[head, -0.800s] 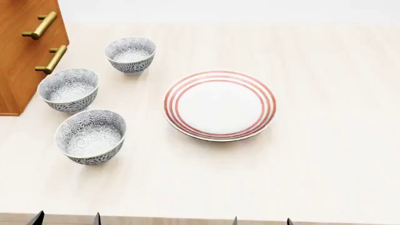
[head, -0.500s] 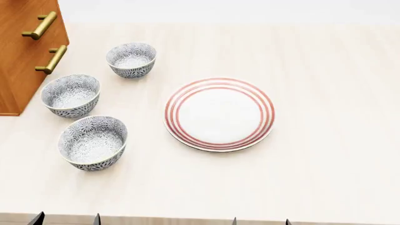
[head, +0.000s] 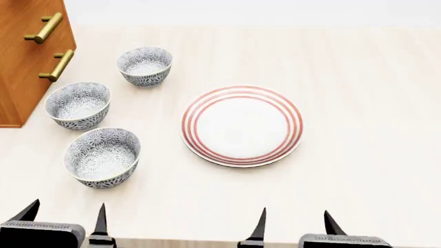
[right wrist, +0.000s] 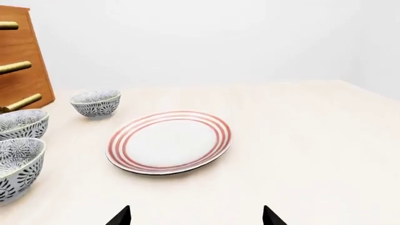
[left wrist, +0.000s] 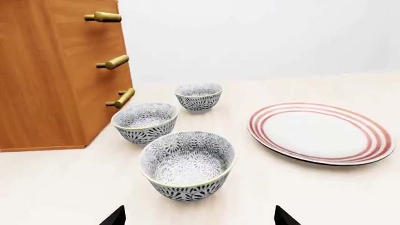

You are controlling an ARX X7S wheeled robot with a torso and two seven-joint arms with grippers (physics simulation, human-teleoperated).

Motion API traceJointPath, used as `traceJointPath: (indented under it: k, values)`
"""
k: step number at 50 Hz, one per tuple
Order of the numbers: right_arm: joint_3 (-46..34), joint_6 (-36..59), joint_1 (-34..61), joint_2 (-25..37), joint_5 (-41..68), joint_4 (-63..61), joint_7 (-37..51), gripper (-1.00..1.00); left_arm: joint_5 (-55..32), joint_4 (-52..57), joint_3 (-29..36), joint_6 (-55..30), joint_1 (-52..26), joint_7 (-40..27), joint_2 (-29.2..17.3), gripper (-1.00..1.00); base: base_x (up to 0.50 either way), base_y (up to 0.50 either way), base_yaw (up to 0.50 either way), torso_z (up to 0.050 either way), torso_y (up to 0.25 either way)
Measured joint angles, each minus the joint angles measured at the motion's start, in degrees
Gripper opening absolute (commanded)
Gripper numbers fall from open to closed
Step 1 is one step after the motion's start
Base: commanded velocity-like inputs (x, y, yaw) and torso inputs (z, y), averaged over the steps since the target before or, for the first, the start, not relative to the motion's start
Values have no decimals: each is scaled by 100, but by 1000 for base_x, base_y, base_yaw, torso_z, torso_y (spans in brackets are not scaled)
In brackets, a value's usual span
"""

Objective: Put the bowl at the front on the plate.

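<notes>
Grey-blue flowers mark my target: of 3 alike, the bowl (head: 103, 157) sits just ahead of my left gripper (head: 67, 217), fingers spread, empty. I'd straddle its near rim, pinch gently, then carry it rightward to the plate (head: 242, 125).

Cut off at the edges: both grippers, the cabinet, and two bowls in the right wrist view.

In the head view only the dark fingertips of the left gripper (head: 67, 219) and right gripper (head: 295, 221) rise above the near edge, with grey housing corners; the arms behind them are out of frame. Each wrist view shows just two finger tips. The wooden cabinet (head: 28, 57) at far left runs off the top and left edges, so its full height and width are unseen. In the right wrist view, the bowl (right wrist: 16, 168) and the middle bowl (right wrist: 22, 123) are both clipped by the frame's edge.
</notes>
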Motion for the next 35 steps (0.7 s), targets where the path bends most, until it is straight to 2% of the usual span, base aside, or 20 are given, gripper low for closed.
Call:
traceJointPath:
  k: [10, 23, 27, 35]
  values:
    - [102, 1910, 805, 218, 329, -1358, 264, 100, -223, 968, 48, -1415, -664, -15, -34, 100, 0, 0, 0, 0, 0]
    - [596, 4674, 2479, 379, 1122, -2790, 483, 100, -594, 1871, -60, -3273, -2038, -16, 36, 100, 0, 0, 0, 0, 0]
    - [814, 5206, 3041, 555, 2058, -2849, 1080, 100, -760, 2089, -184, -3936, -2585, 0, 122, 100, 0, 0, 0, 0, 0]
    - [1066, 5774, 4173, 1043, 4553, -2467, 2935, 100, -1070, 2270, -369, -5002, -3625, -53, 244, 100, 0, 0, 0, 0, 0]
